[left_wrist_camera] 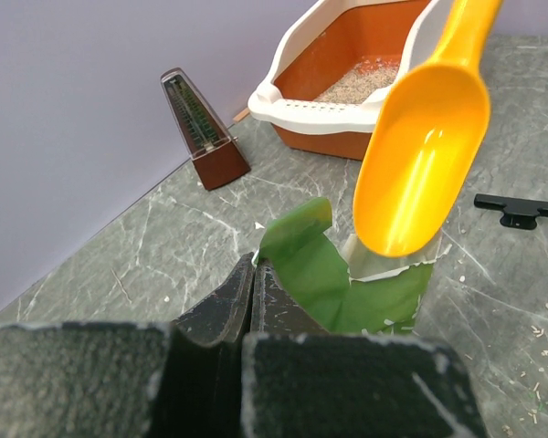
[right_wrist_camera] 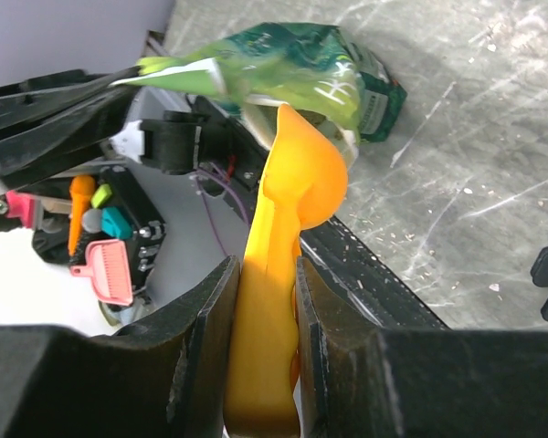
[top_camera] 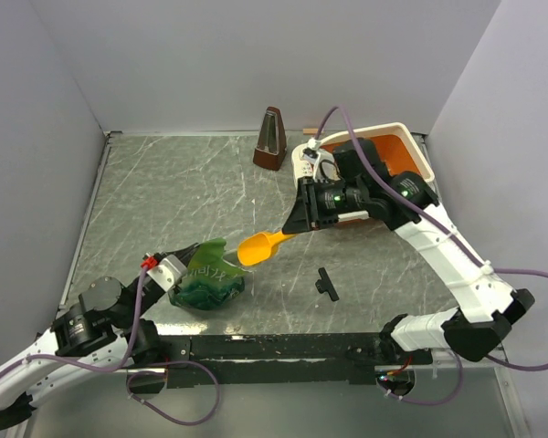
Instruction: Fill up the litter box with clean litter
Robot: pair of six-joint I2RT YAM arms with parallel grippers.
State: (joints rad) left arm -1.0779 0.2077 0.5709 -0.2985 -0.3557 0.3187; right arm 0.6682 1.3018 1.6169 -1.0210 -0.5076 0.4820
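Fingers of the left gripper are closed on a flap of the green bag at lower centre, so its mouth is held open. The empty orange scoop is clamped by the right gripper and poised above. Some clean litter is seen in the litter box, upper right.

Glossy plastic scoop; crinkly green bag; marbled matt table.

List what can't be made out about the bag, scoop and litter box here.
- Green bag contents: top external, its folded top hides them; left wrist, the scoop overlaps the mouth.
- Litter box fill: top external, right arm covers it; left wrist, far end cut off by the frame.
- Black part: too small to identify.
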